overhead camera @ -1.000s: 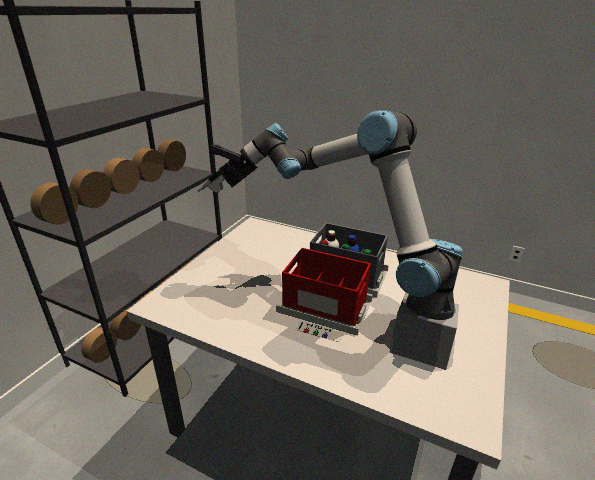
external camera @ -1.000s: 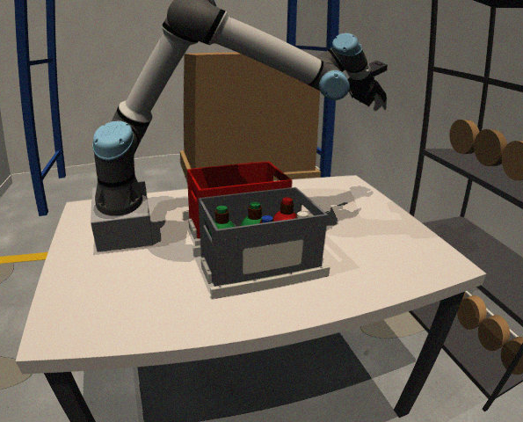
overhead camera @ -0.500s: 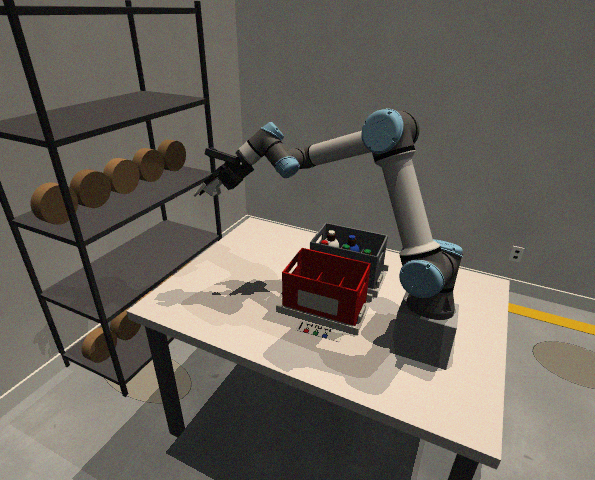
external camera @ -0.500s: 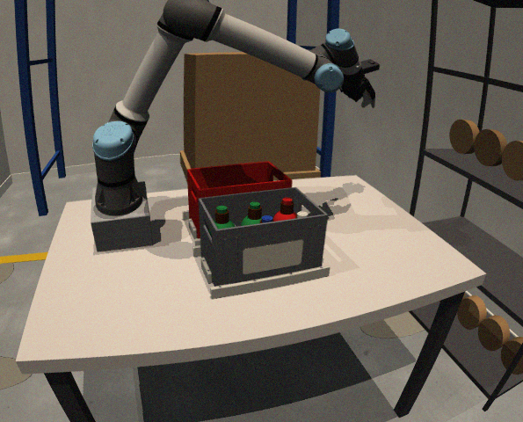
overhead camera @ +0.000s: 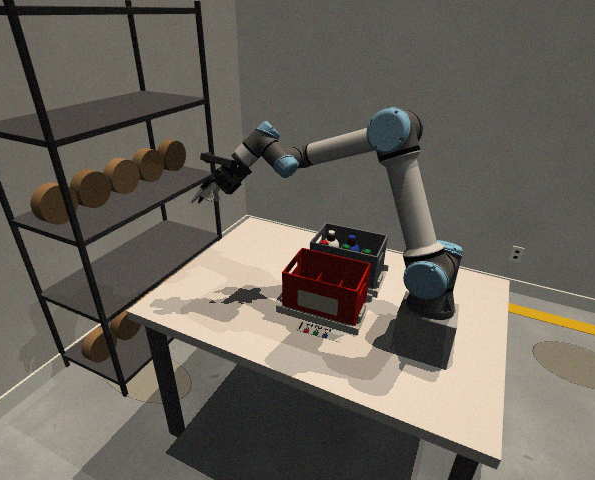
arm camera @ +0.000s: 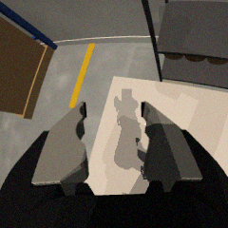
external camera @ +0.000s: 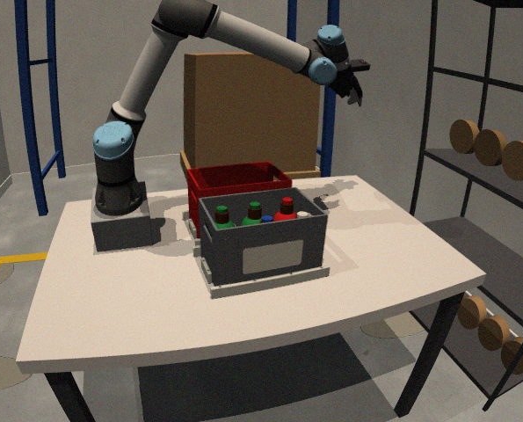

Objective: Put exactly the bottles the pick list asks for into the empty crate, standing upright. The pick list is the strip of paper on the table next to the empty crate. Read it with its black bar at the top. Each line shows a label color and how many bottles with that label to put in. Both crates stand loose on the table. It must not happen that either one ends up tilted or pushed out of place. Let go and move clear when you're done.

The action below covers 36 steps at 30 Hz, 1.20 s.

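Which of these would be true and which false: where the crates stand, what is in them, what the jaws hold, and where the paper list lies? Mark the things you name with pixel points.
1. The bottles stand in the red crate (overhead camera: pixel 318 302) (external camera: pixel 195 207). False: the bottles seen are in the dark gray crate (overhead camera: pixel 382 245) (external camera: pixel 225 256).
2. The jaws hold a bottle. False: they are parted, with nothing between them.
3. The pick list (overhead camera: pixel 319 331) lies on the table (overhead camera: pixel 390 413) (external camera: pixel 138 309) (arm camera: pixel 190 114) beside the red crate. True.
4. Two green-capped bottles show in the exterior view. True.
5. The arm's gray base block (overhead camera: pixel 424 338) (external camera: pixel 122 234) stands on the floor. False: it stands on the table.
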### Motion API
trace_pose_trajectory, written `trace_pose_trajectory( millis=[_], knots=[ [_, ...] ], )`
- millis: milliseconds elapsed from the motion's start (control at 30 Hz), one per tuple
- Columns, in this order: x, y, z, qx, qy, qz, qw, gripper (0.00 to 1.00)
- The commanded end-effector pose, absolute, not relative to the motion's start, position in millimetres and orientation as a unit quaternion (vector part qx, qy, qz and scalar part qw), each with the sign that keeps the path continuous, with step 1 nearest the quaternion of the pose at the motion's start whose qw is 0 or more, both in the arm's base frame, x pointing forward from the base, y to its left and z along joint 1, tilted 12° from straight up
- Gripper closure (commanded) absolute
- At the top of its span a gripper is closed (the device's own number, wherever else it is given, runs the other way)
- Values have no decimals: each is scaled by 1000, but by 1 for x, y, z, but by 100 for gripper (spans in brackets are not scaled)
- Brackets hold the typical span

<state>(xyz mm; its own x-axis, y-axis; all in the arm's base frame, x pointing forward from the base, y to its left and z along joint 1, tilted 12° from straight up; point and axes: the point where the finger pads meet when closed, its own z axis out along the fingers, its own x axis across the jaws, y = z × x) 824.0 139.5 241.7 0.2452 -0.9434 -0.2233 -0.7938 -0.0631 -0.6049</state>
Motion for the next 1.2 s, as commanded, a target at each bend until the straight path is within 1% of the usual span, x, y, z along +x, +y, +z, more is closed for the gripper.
trace_pose_trajectory(
  millis=[0,733,833,1067,1167],
  knots=[
    [809,162,237,-710,623,-97,314,62],
    [767,217,221,-683,672,-51,282,62],
    [759,227,222,-668,694,-33,265,62],
    [745,240,215,-668,695,-31,263,62],
    [737,250,215,-653,717,-16,245,62]
  ],
)
